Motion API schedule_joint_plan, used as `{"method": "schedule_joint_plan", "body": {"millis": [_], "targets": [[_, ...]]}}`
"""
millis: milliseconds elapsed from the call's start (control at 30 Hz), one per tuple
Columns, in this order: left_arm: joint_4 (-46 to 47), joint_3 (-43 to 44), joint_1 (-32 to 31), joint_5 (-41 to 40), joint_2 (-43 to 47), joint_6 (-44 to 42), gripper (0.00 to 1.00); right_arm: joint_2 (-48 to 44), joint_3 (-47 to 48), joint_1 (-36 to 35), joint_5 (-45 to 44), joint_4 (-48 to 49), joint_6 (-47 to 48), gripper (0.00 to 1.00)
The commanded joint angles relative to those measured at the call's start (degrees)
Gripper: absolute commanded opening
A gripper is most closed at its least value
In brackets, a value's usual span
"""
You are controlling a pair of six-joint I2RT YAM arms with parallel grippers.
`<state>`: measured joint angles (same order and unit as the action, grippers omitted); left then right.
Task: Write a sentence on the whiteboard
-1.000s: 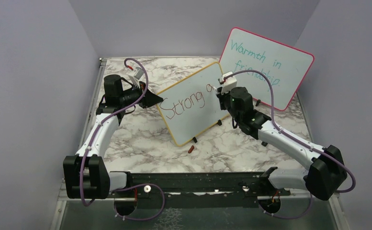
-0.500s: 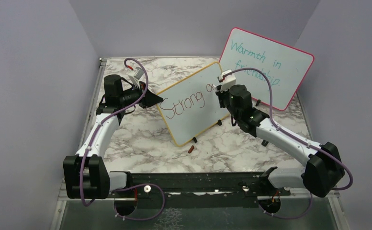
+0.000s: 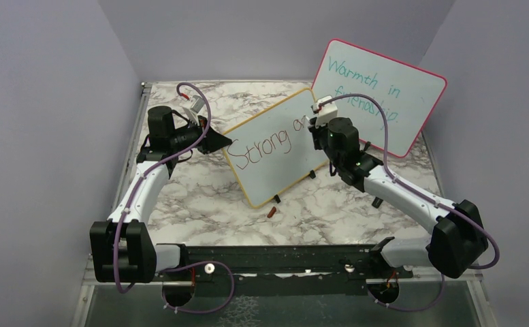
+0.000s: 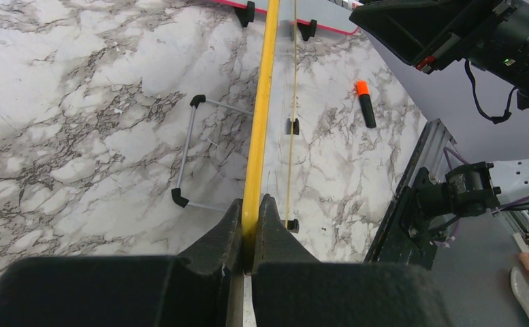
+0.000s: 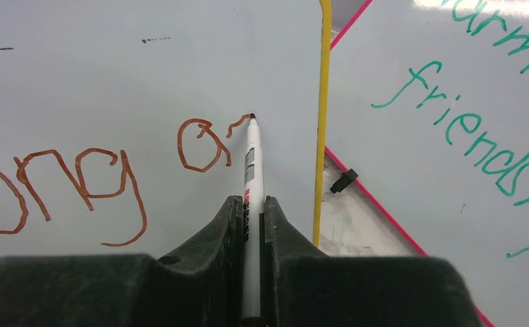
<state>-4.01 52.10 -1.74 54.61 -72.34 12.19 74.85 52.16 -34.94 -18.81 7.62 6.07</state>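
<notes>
The yellow-framed whiteboard (image 3: 268,176) stands tilted on the marble table. My left gripper (image 3: 224,144) is shut on its left edge; in the left wrist view the fingers (image 4: 250,201) pinch the yellow frame (image 4: 265,102) edge-on. The sentence (image 3: 261,146) reads "Strong a" in red-brown, followed by a small fresh stroke (image 5: 237,124). My right gripper (image 5: 250,201) is shut on a white marker (image 5: 251,163), whose tip touches the whiteboard (image 5: 146,75) just right of the "a". From above, the right gripper (image 3: 314,126) sits at the board's upper right.
A pink-framed board (image 3: 384,88) with teal writing leans behind the right arm, close to the yellow board's right edge (image 5: 321,136). A small red-brown cap (image 3: 271,212) lies in front of the whiteboard. A wire stand (image 4: 186,153) props the board from behind. Grey walls enclose three sides.
My right gripper has shifted slightly right and back along the board with the marker, and a short stroke has appeared after the "a". The left gripper and the board have not moved.
</notes>
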Motion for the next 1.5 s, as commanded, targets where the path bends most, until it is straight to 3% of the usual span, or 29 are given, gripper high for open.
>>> {"method": "schedule_joint_plan", "body": {"millis": [0, 433, 1467], "targets": [[-4.08, -0.77, -0.28, -8.53, -1.6, -7.12, 0.0, 0.66, 1.54, 0.5, -1.03, 1.04, 0.09, 0.01], [-4.16, -0.77, -0.28, -8.74, -1.67, -7.15, 0.0, -2.73, 0.68, 0.57, 0.86, 1.55, 0.27, 0.01], [-4.16, -0.67, -0.28, -8.29, -1.87, -7.06, 0.0, -0.87, 0.57, 0.57, 3.83, -2.48, -1.37, 0.01]]}}
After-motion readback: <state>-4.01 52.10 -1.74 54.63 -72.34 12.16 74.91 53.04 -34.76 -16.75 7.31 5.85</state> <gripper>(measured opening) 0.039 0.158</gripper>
